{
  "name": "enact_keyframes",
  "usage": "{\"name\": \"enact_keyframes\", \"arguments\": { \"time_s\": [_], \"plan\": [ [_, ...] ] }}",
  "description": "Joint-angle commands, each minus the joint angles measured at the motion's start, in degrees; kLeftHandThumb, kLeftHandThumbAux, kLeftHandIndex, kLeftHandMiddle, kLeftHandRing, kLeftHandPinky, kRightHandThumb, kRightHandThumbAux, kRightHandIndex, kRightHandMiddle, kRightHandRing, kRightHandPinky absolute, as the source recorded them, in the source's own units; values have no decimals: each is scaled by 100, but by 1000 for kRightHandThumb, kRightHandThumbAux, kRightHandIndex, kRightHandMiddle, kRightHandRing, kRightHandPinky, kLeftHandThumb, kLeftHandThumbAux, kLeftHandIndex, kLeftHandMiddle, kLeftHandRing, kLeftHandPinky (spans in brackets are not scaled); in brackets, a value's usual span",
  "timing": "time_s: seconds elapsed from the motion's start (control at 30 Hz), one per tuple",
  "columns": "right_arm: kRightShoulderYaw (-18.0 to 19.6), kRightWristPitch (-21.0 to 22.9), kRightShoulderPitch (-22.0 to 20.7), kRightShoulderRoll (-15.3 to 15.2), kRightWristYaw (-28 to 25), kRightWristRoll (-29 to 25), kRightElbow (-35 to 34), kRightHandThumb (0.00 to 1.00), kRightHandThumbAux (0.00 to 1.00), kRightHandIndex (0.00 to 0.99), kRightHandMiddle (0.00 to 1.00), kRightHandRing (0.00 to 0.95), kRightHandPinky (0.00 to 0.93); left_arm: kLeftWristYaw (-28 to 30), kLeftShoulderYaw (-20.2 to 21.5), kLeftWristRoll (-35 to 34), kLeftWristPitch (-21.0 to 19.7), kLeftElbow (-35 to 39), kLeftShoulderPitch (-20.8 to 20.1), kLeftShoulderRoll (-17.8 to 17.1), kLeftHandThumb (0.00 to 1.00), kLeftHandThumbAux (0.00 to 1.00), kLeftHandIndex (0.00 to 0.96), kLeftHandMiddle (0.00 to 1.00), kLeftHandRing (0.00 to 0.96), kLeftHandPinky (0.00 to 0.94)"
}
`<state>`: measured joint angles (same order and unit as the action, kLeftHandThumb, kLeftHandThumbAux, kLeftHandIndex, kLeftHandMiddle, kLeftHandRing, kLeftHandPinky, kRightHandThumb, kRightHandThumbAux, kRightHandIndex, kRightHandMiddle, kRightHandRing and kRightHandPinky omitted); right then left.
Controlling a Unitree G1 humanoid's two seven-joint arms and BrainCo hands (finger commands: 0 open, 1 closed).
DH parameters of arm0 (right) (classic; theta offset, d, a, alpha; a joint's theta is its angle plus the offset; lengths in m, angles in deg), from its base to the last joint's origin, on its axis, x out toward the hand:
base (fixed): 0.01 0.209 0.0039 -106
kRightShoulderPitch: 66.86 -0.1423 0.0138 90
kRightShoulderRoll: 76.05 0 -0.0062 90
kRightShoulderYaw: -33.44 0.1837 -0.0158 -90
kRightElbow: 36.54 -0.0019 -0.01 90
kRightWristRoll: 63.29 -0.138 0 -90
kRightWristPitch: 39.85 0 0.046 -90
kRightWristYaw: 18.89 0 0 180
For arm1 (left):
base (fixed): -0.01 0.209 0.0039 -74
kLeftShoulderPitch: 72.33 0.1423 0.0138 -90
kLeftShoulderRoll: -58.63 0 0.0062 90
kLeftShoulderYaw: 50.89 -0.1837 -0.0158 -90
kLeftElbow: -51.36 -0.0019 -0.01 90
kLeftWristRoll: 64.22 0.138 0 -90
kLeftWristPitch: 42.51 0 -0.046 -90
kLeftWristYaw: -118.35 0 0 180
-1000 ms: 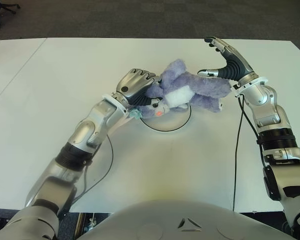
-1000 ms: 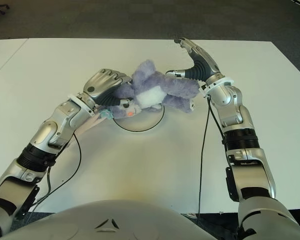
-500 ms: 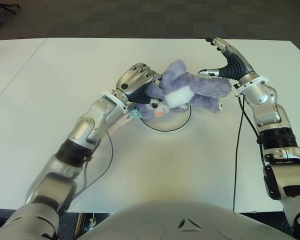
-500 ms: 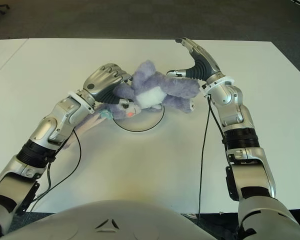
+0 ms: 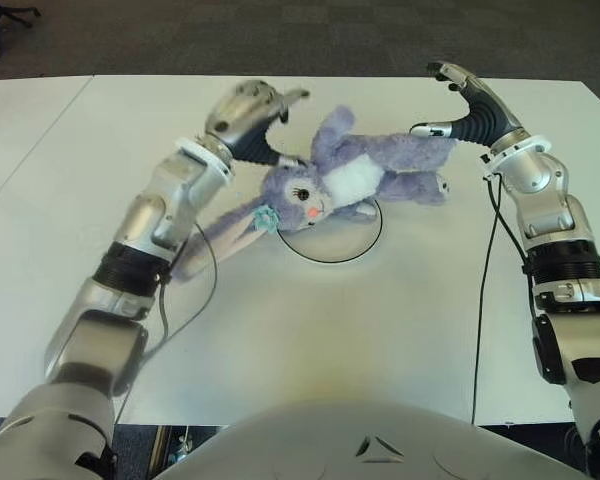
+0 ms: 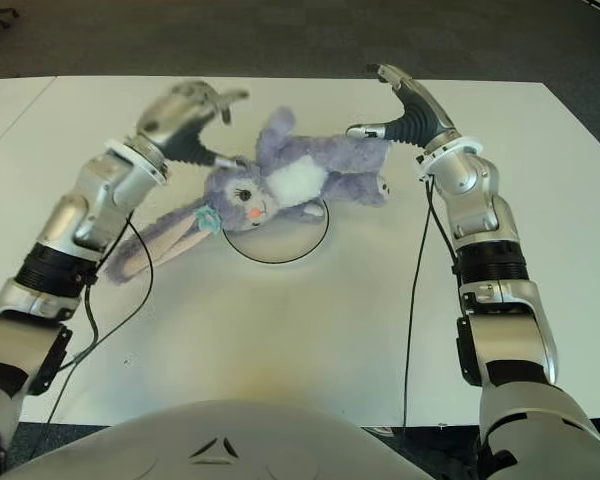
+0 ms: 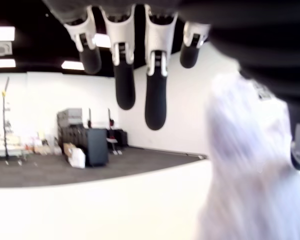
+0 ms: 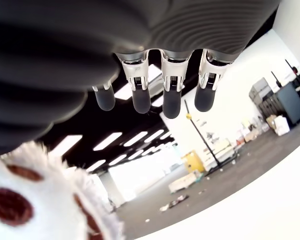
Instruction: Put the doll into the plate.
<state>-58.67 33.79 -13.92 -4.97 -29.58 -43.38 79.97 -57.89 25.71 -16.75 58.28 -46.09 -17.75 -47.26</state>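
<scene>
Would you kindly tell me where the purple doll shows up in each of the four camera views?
Left eye view: doll centre, over the plate.
Right eye view: doll left of centre, over the same plate.
Left wrist view: blurred pale mass, probably the doll.
Right wrist view: a furry foot in the corner.

Left hand's fingers (image 7: 155,102) extended, doll (image 7: 250,170) blurred beside them.
</scene>
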Motion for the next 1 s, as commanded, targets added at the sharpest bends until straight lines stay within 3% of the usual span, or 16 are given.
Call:
{"name": "enact_keyframes", "arguments": {
  "time_s": [0.03, 0.23, 0.4, 0.63, 0.77, 0.87, 1.0],
  "plan": [
    [245, 157, -473, -254, -177, -250, 127, 0, 432, 0, 55, 50, 44, -209, 292, -78, -77, -75, -225, -191, 0, 464, 67, 349, 385, 436],
    [426, 243, -660, -357, -265, -470, 81, 0, 473, 8, 42, 35, 11, -146, 695, -434, -82, -50, -481, -481, 0, 443, 69, 330, 384, 407],
    [561, 84, -839, -489, -339, -652, 252, 0, 504, 32, 44, 22, 15, -325, 880, -631, 70, -829, -1052, -767, 0, 419, 44, 266, 286, 224],
    [879, -293, -1222, -517, -601, -1237, 1384, 0, 525, 34, 41, 18, 0, -1060, 1286, -1375, 637, -1734, -918, -598, 0, 475, 10, 183, 206, 192],
    [1049, -750, -1465, -366, -616, -1514, 2446, 0, 558, 33, 44, 16, 0, -1322, 1434, -1742, 853, -2116, -1061, -483, 0, 494, 0, 176, 201, 191],
    [1288, -1056, -1583, -269, -589, -1770, 3196, 0, 575, 39, 47, 15, 0, -1478, 1481, -1952, 1282, -2710, -1159, -548, 0, 503, 0, 153, 172, 148],
    [1518, -1160, -1718, -201, -608, -2037, 3697, 0, 597, 52, 53, 13, 0, -1648, 1464, -2149, 1827, -3539, -1434, -486, 0, 489, 0, 134, 147, 138]
  ]
}}
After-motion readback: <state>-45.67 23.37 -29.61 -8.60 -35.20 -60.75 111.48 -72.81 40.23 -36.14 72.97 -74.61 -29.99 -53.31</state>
